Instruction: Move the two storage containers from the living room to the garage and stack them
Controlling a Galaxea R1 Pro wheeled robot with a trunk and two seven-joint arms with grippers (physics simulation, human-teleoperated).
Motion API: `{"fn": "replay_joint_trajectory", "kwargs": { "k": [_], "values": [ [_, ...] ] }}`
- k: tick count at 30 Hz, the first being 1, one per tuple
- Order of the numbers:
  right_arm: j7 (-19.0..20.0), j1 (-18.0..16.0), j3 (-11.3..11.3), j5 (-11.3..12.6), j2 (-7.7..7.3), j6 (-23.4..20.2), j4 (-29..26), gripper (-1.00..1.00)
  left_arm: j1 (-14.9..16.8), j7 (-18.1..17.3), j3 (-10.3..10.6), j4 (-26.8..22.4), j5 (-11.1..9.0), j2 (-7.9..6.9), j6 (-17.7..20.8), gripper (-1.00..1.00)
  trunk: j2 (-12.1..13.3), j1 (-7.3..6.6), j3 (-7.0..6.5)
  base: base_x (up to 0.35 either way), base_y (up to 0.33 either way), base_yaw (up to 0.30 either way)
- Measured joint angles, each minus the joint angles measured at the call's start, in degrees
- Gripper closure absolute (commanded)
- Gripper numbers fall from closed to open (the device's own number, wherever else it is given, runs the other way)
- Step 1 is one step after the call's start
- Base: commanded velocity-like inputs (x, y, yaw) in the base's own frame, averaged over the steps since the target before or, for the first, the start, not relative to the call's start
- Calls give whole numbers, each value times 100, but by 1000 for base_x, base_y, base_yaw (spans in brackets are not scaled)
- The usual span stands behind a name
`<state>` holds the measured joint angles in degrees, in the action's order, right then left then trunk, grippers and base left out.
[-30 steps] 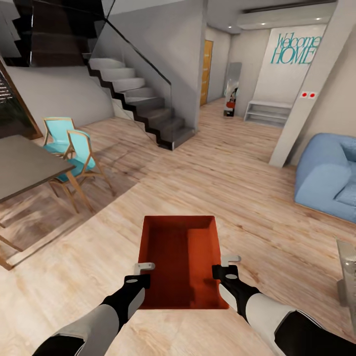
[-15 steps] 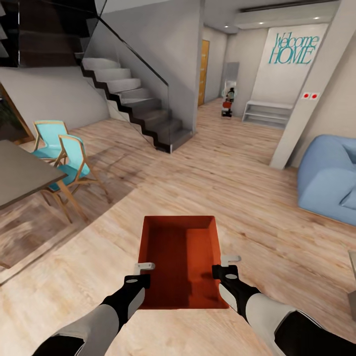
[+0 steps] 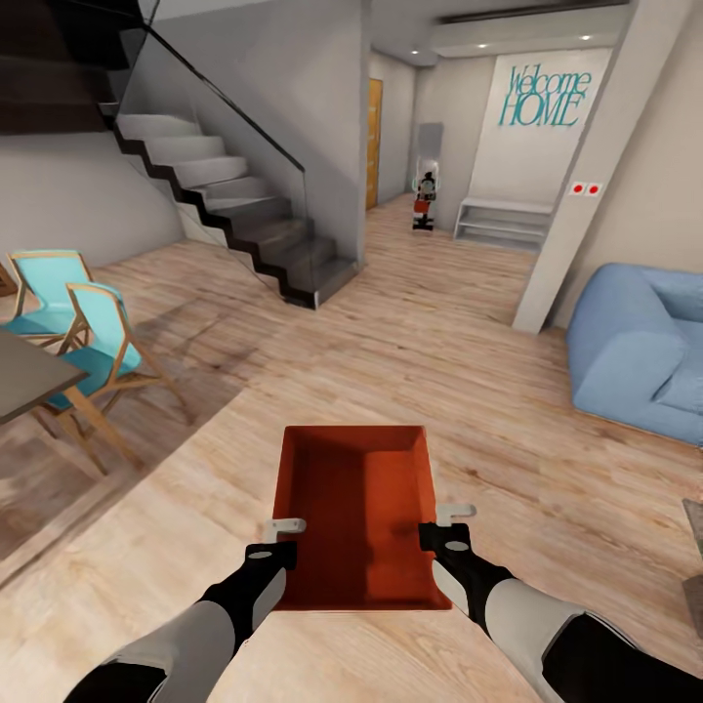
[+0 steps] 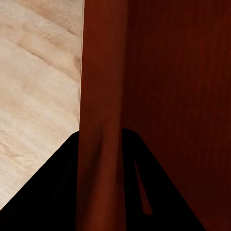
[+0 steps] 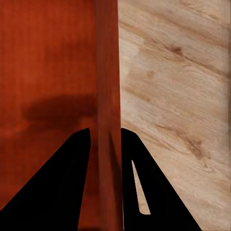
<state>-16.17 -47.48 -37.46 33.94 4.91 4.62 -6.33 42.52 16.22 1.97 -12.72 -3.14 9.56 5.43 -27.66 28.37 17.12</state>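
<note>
Head view: one storage container [image 3: 356, 513], orange-red, open-topped, empty, is carried in front of my trunk above the wood-plank floor [image 3: 508, 391] of the living room; my left gripper [image 3: 276, 540] takes its left wall near the rear corner, my right gripper [image 3: 444, 523] its right wall opposite. Compared with the pictures from a second ago, the staircase [image 3: 229, 210], the turquoise chairs [image 3: 83, 337], the blue sofa [image 3: 640, 347] and the "Welcome HOME" lettering [image 3: 544, 95] all sit further left in frame, while container and arms hold the same place: I judge that my base is turning and rolling, load steady, not that the furniture moved. The hallway [image 3: 415, 220] with an oak-coloured door [image 3: 373, 144] lies ahead. Left wrist view: left gripper [image 4: 101, 192] pressed together on the thin container wall [image 4: 102, 96], one dark finger [image 4: 62, 192] on each side, plank floor beyond the outer face. Right wrist view: right gripper [image 5: 105, 183] likewise pinching the right wall [image 5: 107, 72], box interior on one side, planks on the other. Status: transport leg under way, first container; no concrete floor in sight, so I judge the garage not yet reached and stacking far off.
</note>
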Motion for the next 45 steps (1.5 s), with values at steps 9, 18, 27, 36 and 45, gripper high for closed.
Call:
{"fn": "replay_joint_trajectory", "kwargs": {
  "k": [9, 18, 27, 36, 45],
  "values": [
    [-1, 0, 7, -1, 8, -4, 14, 100, 0, -8, 3, -2, 4, -6, 21, 100, 0, 0, 0, 319, 96, -252],
    [2, 0, 10, -3, 9, -7, 17, 100, 0, -7, 3, -2, 5, -5, 28, 100, 0, 0, 0, 320, 90, -252],
    [4, 0, 12, -3, 9, -10, 20, 100, 0, -5, 4, -2, 6, -4, 34, 100, 0, 0, 0, 320, 90, -252],
    [5, 0, 15, -3, 9, -10, 21, 100, 0, -4, 5, -2, 6, -4, 38, 100, 0, 0, 0, 320, 90, -245],
    [4, -1, 5, -2, 4, -10, 9, 100, -1, 0, 1, -4, 4, -2, 23, 100, 0, 0, 0, 320, 90, -34]
  ]
}}
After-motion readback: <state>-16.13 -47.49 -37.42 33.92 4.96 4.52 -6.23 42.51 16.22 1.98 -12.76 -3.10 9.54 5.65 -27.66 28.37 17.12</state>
